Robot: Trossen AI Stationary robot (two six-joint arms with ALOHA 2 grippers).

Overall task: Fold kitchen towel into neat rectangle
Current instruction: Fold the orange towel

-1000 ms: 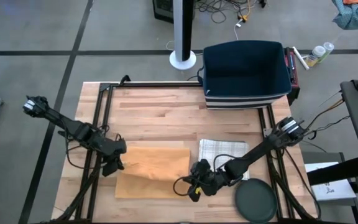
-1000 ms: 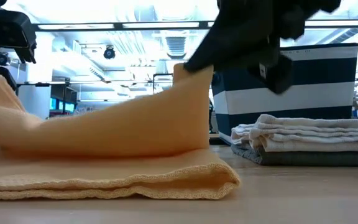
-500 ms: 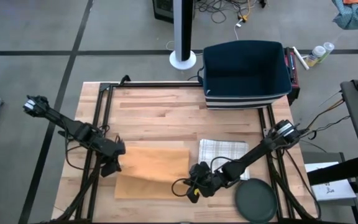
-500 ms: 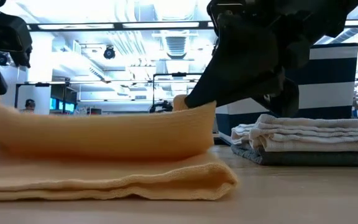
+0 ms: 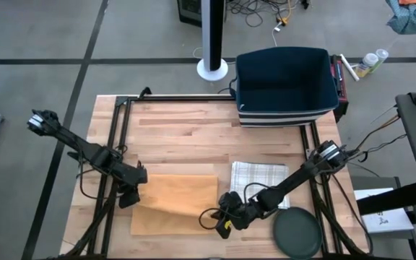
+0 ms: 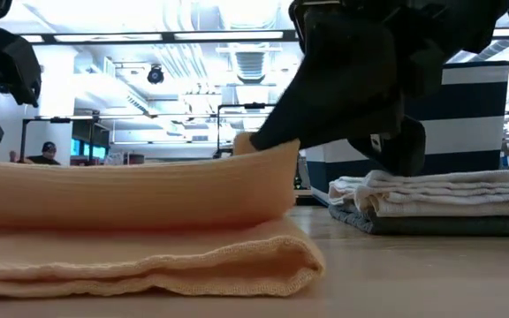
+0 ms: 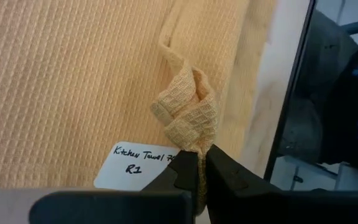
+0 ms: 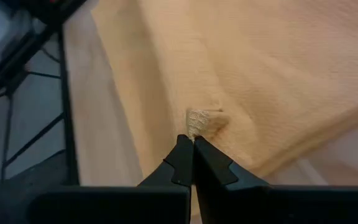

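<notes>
The orange kitchen towel (image 5: 173, 204) lies doubled on the wooden table, its lower layer (image 6: 148, 265) flat on the wood. The upper layer (image 6: 140, 190) rests loosely on it. My left gripper (image 5: 130, 195) is shut on a corner at the towel's left side. My right gripper (image 5: 221, 217) is shut on a corner at its right side, and shows as the dark mass (image 6: 343, 79) in the low view. A white handwritten label (image 7: 138, 163) sits on the towel near my left fingers. My left gripper pinches a bunched corner of the towel's upper layer (image 7: 190, 121) between its two shut fingers (image 7: 219, 177), slanting down from the table's left. The corner stands crumpled just above the cloth beneath. My right gripper pinches a small bunched corner of the upper layer (image 8: 201, 121) between its two fingertips (image 8: 180, 163), slanting down from the table's right. That corner (image 6: 247, 141) is held a little above the lower layer, with the cloth between the two grippers nearly level.
A stack of folded checked towels (image 5: 258, 175) lies just right of the orange towel. A dark round plate (image 5: 297, 232) sits at the near right, and a dark blue bin (image 5: 286, 87) stands at the far edge. Black frame rails (image 5: 114, 144) run along both sides.
Both grippers have sunk a little and gone slightly toward the table's near edge, still shut on their corners. The towel's upper layer, raised at both ends before, has come down nearly level onto the lower layer. The lower layer has stayed flat.
</notes>
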